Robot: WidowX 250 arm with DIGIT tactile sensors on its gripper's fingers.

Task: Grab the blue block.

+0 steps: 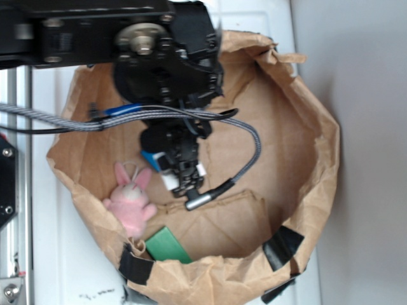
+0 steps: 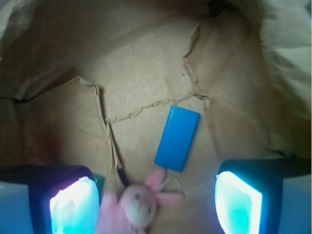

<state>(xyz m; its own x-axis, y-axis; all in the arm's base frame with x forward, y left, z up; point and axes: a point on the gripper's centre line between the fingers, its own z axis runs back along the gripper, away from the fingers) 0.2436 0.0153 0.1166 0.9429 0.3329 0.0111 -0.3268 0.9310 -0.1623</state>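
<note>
The blue block [image 2: 178,138] lies flat on the brown paper floor, just beyond the ears of the pink plush bunny [image 2: 139,207]. My gripper [image 2: 156,204] is open and empty above the bunny, with the block ahead of the jaws and apart from both fingers [image 2: 239,202]. In the exterior view my gripper [image 1: 184,175] hangs inside the paper bag and hides most of the blue block [image 1: 150,159]. The bunny [image 1: 130,200] lies to its lower left.
A green flat block [image 1: 167,246] leans at the bag's near wall, below the bunny. The crumpled brown paper bag wall [image 1: 318,146] rings the whole work area. A grey cable [image 1: 248,159] loops beside the gripper.
</note>
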